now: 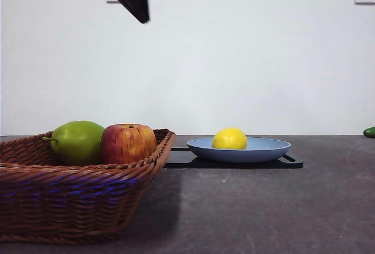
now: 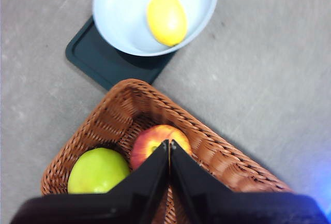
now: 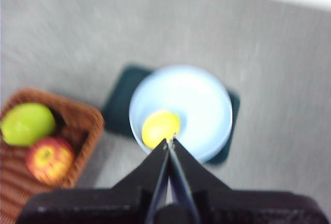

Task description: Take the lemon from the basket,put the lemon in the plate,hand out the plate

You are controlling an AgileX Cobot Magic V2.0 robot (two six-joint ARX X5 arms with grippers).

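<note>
A: Lemon [image 1: 229, 138] lies in plate [image 1: 239, 149], plate on black tray [image 1: 234, 162] right of basket [image 1: 76, 198].

B: Jaws?

A: Left gripper [image 2: 169, 142] pressed together, empty, above the basket. Right gripper [image 3: 169, 141] likewise, over the plate.

B: Handling?

A: Plate looks rigid; lemon may roll. Take the rim's right edge, clear of apple [image 1: 128, 143] and pear [image 1: 77, 142].

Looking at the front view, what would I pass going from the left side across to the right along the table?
Green pear → red apple, both in the basket → lemon on the blue plate, which sits on a black tray → a small green thing at the right edge.
</note>
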